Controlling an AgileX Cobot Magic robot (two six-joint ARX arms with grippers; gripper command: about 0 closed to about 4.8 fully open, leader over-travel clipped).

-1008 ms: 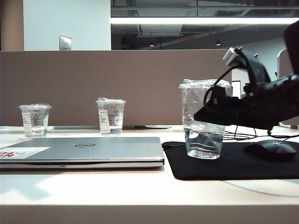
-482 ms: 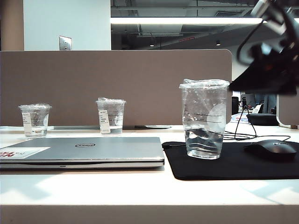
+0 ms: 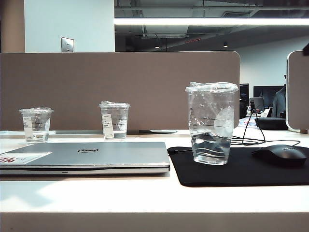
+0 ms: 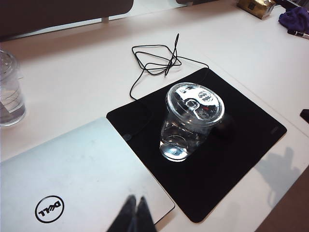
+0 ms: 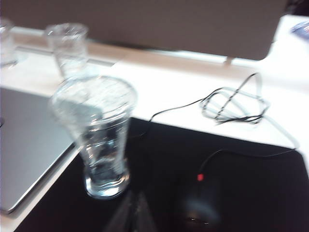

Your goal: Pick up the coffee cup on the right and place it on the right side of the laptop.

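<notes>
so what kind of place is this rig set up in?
Most likely an open-plan office desk. A grey partition panel backs the white table, which holds a closed laptop and a mouse on a black mouse mat. Monitors and exposed ceiling lighting show behind.

Neither arm shows in the exterior view. From its own wrist camera, the left gripper (image 4: 135, 215) appears only as two dark fingertips (image 4: 126, 216) pressed side by side with no gap between them, hanging in the air and holding nothing. The right gripper (image 5: 135, 212) is likewise seen only from its wrist camera, blurred: two dark fingers (image 5: 124, 215) drawn together to a point, nothing caught between them, also held up in the air rather than resting on anything.
</notes>
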